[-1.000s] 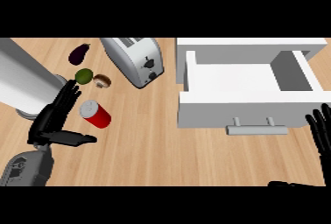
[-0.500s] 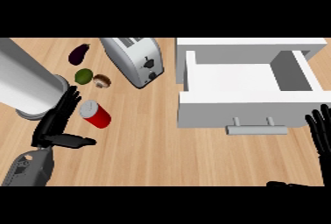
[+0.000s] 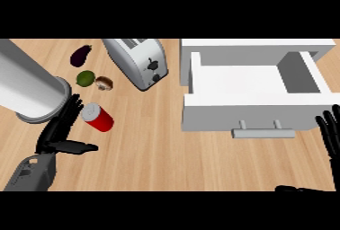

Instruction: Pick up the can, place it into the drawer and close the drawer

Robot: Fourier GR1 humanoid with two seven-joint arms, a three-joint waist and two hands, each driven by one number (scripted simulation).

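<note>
left hand (image 3: 58, 134) fingers straight, thumb out, holding nothing, just beside the can's left | right hand (image 3: 330, 134) open, resting at right edge, fingers up | can (image 3: 97, 117) red, standing upright on wooden counter (image 3: 146, 148), well apart from drawer | drawer (image 3: 256, 92) white, pulled open, handle (image 3: 263, 133) toward robot | toaster (image 3: 138, 62) farther back

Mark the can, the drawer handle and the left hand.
can (image 3: 98, 118), head view, on its red side.
drawer handle (image 3: 263, 133), head view, middle of the grey bar.
left hand (image 3: 58, 133), head view, on the palm.
</note>
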